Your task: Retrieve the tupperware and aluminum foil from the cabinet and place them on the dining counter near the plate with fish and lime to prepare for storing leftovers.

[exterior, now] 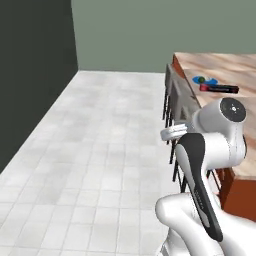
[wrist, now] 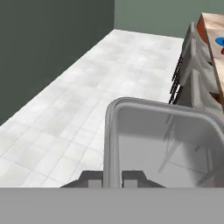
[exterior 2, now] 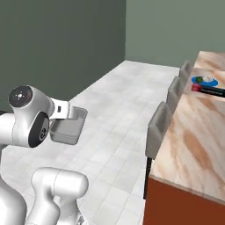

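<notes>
My gripper (wrist: 113, 179) is shut on the left rim of the tupperware (wrist: 166, 144), a translucent grey tub, with one finger on each side of its wall. The gripper (exterior 2: 71, 115) holds the tupperware (exterior 2: 68, 127) out over the tiled floor, well left of the dining counter (exterior 2: 193, 140). On the counter's far end the black aluminum foil (exterior 2: 210, 90) carton lies right beside the blue plate (exterior 2: 205, 81), which holds the green lime (exterior 2: 200, 79). From the other side, the foil (exterior: 219, 88) lies just in front of the plate (exterior: 206, 80). The cabinet is out of view.
A row of grey stools (exterior 2: 158, 127) lines the counter's left side. Pale tiled floor (exterior: 100, 150) spreads wide to the left, bounded by dark green walls (exterior 2: 66, 44).
</notes>
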